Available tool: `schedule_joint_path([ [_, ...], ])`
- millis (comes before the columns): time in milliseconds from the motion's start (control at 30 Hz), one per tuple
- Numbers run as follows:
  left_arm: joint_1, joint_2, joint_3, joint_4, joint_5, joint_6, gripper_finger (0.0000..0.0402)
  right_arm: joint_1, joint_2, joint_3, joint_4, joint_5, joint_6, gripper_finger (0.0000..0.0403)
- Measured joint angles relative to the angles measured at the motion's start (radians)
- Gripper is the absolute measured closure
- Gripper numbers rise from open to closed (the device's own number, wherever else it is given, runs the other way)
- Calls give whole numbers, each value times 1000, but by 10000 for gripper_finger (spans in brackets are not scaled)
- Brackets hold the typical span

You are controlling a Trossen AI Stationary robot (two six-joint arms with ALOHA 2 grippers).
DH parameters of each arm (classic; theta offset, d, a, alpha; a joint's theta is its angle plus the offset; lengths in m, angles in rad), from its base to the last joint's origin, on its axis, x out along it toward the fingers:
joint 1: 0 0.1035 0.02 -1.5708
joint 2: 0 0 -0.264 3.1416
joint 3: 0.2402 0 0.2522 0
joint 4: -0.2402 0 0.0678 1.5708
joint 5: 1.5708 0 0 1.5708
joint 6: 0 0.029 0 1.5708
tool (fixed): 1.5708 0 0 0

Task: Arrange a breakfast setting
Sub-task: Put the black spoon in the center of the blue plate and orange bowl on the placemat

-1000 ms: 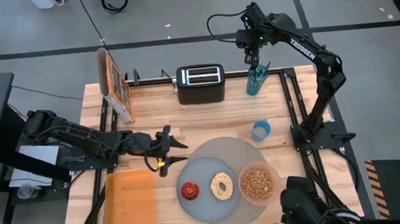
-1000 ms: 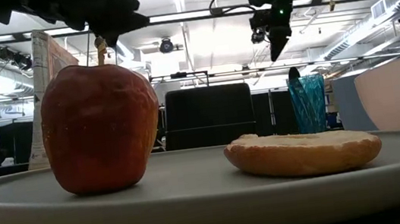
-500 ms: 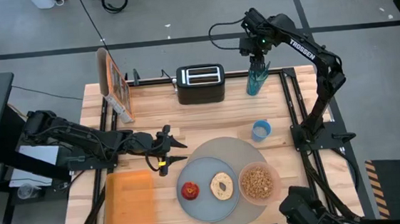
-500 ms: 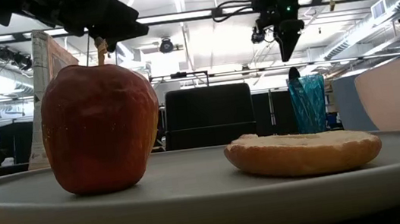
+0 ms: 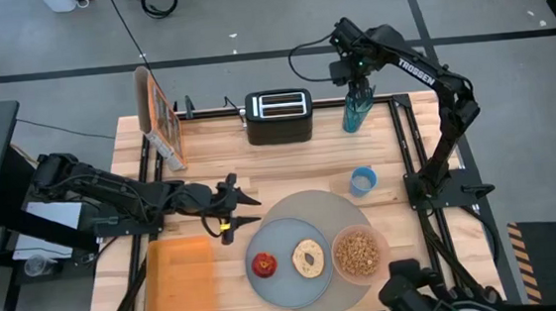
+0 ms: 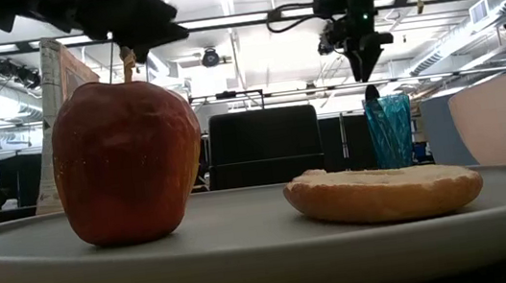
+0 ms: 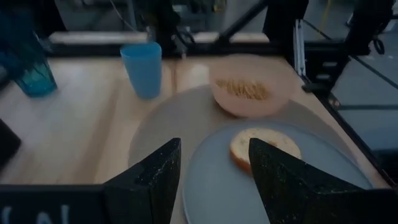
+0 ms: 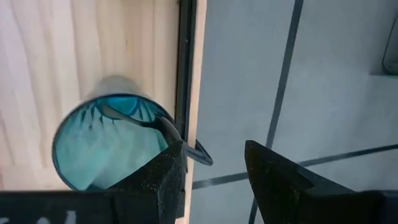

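Note:
The grey mat (image 5: 312,207) lies near the table's front edge. On it are the grey-blue plate (image 5: 288,286) with the red apple (image 5: 264,265) and the bagel (image 5: 310,258), and the pink bowl (image 5: 356,230) of brown cereal (image 5: 359,256). The metal spoon (image 8: 166,127) stands in a teal glass (image 5: 354,116) at the far right, handle end leaning over the rim. My right gripper (image 8: 212,157) hangs open just above the glass, fingers on either side of the handle's end. My left gripper (image 5: 247,206) is open and empty, left of the mat.
A black toaster (image 5: 279,116) stands at the far middle, and a cereal box (image 5: 159,115) at the far left. A small blue cup (image 5: 363,181) stands between the glass and the mat. An orange tray (image 5: 180,282) lies at the front left.
My right gripper has come down toward the teal glass and now hangs closer above its rim. The left arm and the things on the mat have kept still.

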Motion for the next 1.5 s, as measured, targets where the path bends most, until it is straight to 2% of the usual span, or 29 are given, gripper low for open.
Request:
schedule_joint_path([
  [200, 36, 0, 0, 184, -136, 156, 205, 2, 0, 0, 26, 18, 0, 225],
  [333, 64, 0, 0, 296, -147, 275, 205, 2, 0, 0, 37, 46, 0, 225],
  [467, 78, -1, 1, 396, -145, 301, 205, 2, 0, 0, 38, 47, 3, 226],
  [800, 102, -21, 72, 347, -146, 323, 205, 3, 0, 0, 53, 110, 19, 229],
  [933, 132, -21, 117, 183, -141, 151, 205, 3, 0, 0, 57, 91, 24, 229],
  [1033, 128, -20, 129, 132, -110, 135, 205, 3, 0, 0, 57, 91, 26, 229],
  [1133, 126, -5, 129, 171, -102, 199, 205, 3, 0, 0, 57, 99, 22, 229],
  [1333, 132, 35, 130, 382, -106, 238, 205, 0, 0, 0, 68, 89, 5, 229],
  [1500, 114, 37, 130, 379, -104, 280, 205, -1, 0, 0, 71, 94, 14, 229],
])
